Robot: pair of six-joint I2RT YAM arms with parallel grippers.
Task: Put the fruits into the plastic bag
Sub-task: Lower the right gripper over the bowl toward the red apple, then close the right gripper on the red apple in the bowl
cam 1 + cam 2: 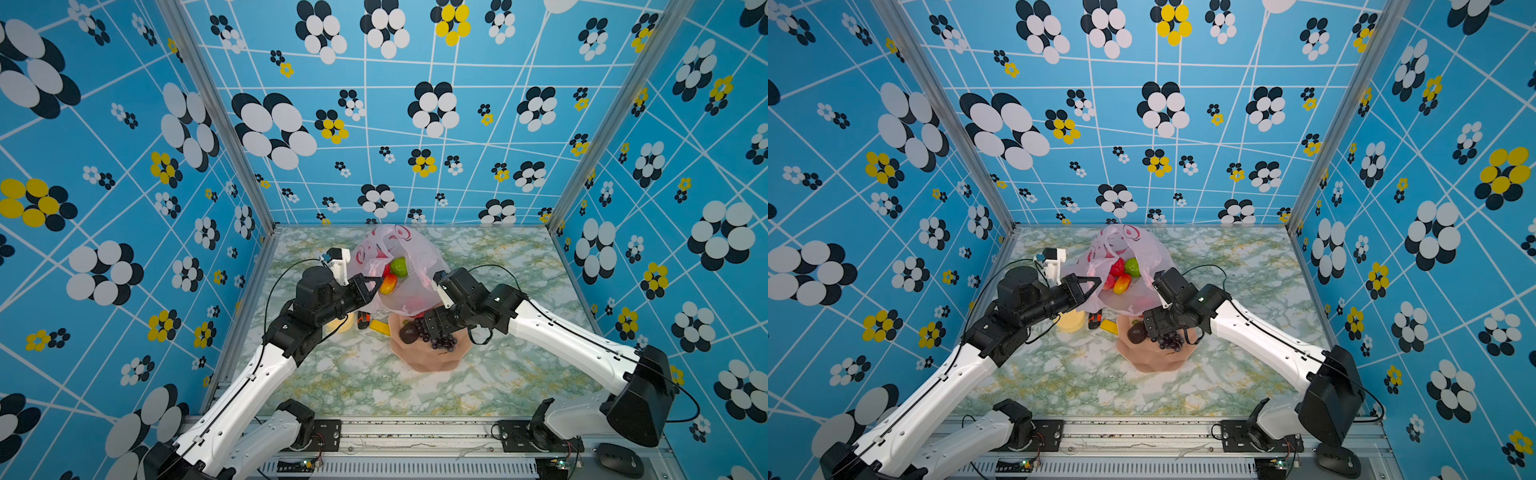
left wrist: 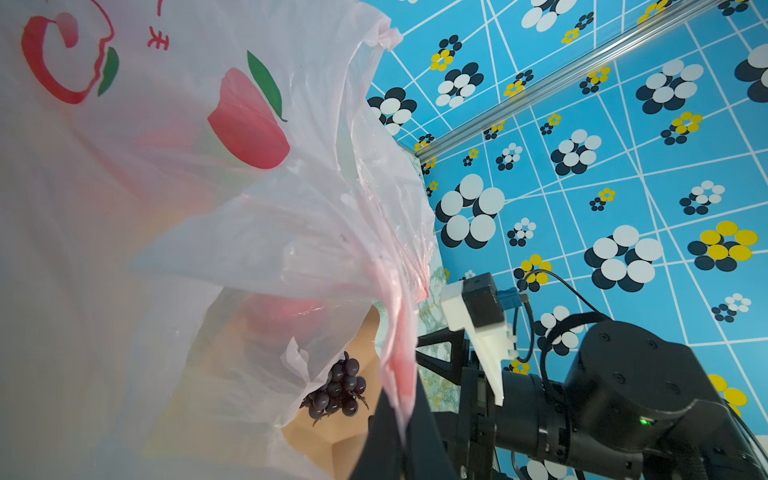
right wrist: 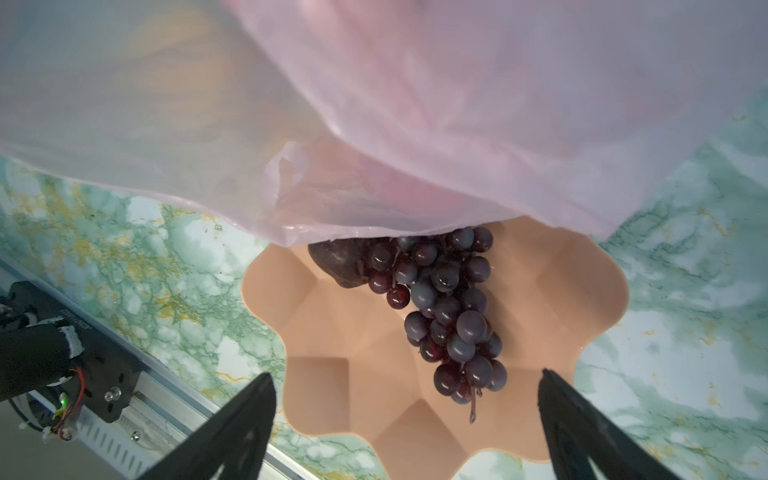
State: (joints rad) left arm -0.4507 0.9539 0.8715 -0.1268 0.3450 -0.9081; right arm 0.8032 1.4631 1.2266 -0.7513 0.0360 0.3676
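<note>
The pale-pink plastic bag (image 1: pixel 409 253) stands at the back middle, mouth up. Inside it lie a green fruit (image 1: pixel 398 266), a yellow-orange mango (image 1: pixel 388 284) and a red piece (image 1: pixel 1117 268). My left gripper (image 1: pixel 376 286) is shut on a pink fold of the bag's edge (image 2: pixel 401 374). A dark purple grape bunch (image 3: pixel 449 307) and a dark rounded fruit (image 3: pixel 338 262) lie in the salmon-pink bowl (image 3: pixel 324 374), partly under the bag. My right gripper (image 3: pixel 407 415) hangs open just above the bowl, its fingers (image 3: pixel 245 415) either side of the grapes' lower end, touching nothing.
A pale yellow disc (image 1: pixel 343 324), a small orange-and-black object (image 1: pixel 363 319) and a flat yellow piece (image 1: pixel 380 327) lie left of the bowl, under the left arm. Patterned walls close three sides. A metal rail (image 1: pixel 415 428) runs along the front.
</note>
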